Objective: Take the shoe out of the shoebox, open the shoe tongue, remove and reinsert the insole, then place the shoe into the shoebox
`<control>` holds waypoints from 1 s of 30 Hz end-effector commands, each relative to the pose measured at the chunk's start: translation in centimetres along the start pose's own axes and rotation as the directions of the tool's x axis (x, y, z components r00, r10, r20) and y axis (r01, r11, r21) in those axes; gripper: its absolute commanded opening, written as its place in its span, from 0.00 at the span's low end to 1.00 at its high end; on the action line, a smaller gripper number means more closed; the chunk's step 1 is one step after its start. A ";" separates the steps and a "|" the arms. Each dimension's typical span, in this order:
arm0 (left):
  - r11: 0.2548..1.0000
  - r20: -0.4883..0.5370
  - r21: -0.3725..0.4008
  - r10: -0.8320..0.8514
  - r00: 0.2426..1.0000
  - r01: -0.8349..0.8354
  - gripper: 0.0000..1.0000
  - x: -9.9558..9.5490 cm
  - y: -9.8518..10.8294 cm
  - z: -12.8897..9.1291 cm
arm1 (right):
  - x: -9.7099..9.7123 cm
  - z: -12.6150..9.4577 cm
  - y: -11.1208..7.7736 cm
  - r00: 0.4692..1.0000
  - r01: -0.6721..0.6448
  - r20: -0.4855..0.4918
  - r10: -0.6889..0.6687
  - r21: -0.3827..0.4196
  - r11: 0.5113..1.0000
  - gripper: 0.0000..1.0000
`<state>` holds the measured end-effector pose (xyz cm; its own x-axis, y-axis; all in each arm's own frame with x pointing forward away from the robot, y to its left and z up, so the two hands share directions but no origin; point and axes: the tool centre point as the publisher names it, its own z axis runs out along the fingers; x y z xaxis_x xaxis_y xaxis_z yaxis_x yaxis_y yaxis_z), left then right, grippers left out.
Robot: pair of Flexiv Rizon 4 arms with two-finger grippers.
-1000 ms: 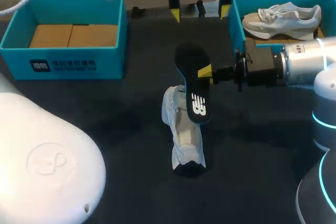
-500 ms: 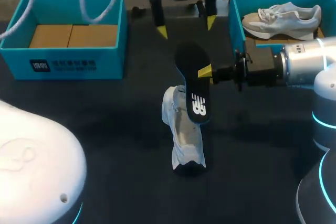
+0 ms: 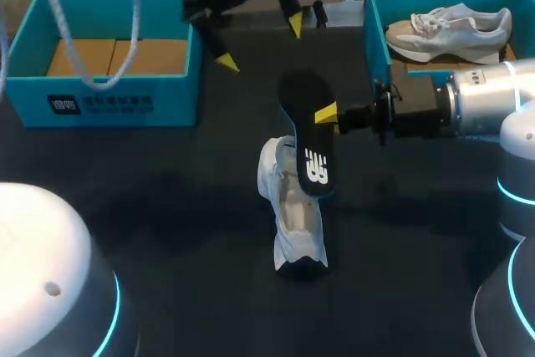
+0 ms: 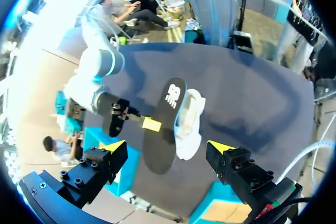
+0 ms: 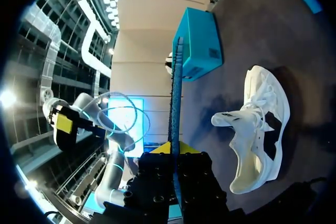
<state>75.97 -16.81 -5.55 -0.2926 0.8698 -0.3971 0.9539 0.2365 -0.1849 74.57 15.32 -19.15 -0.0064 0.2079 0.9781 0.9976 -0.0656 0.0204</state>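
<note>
— Dark table (image 3: 167, 206) noted in the head view. Where does the shoe lie?

— The white shoe (image 3: 292, 223) lies at the table's centre, its length running from 12 to 6 o'clock. It is outside both boxes, and neither gripper touches it.

— And the insole?

— The black insole (image 3: 308, 135) is held raised at the shoe's 12 o'clock end. Its lower end overlaps the shoe in the head view; whether the two touch cannot be determined.

— State of the right gripper?

— The right gripper (image 3: 328, 114) enters from 3 o'clock and is clamped on the insole's edge. The right wrist view shows the insole edge-on between its fingers, with the shoe on the table beside it.

— The left gripper?

— The left gripper (image 3: 261, 43) hangs at 11 o'clock of the insole, apart from it. Its fingers are spread wide with nothing between them. Its wrist view shows insole and shoe ahead of it, overlapping in view.

— The boxes?

— The left shoebox (image 3: 109, 102), teal, sits at 10 o'clock of the shoe with cardboard (image 3: 117, 56) inside. The right shoebox (image 3: 374, 39), at 2 o'clock, holds a second shoe (image 3: 451, 31).
</note>
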 end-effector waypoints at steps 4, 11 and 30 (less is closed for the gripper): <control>1.000 0.410 -0.002 0.003 0.912 -0.002 1.00 0.8 0.0 0.2 | 0.0 0.1 -0.1 1.000 -0.001 0.001 0.001 -0.002 1.000 0.00; 0.998 0.607 0.002 0.046 0.793 -0.060 1.00 2.4 1.5 1.1 | 0.0 0.1 -0.1 1.000 -0.001 0.001 0.001 -0.002 1.000 0.00; 0.993 0.691 0.019 0.073 0.719 -0.119 1.00 3.7 2.8 2.6 | 0.0 0.1 -0.1 1.000 -0.001 0.001 0.001 -0.002 1.000 0.00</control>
<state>76.80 -14.34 -8.40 -0.2098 0.5804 -0.7868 0.9773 0.1497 -0.1501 74.57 15.32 -19.15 -0.0064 0.2080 0.9781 0.9976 -0.0655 0.0204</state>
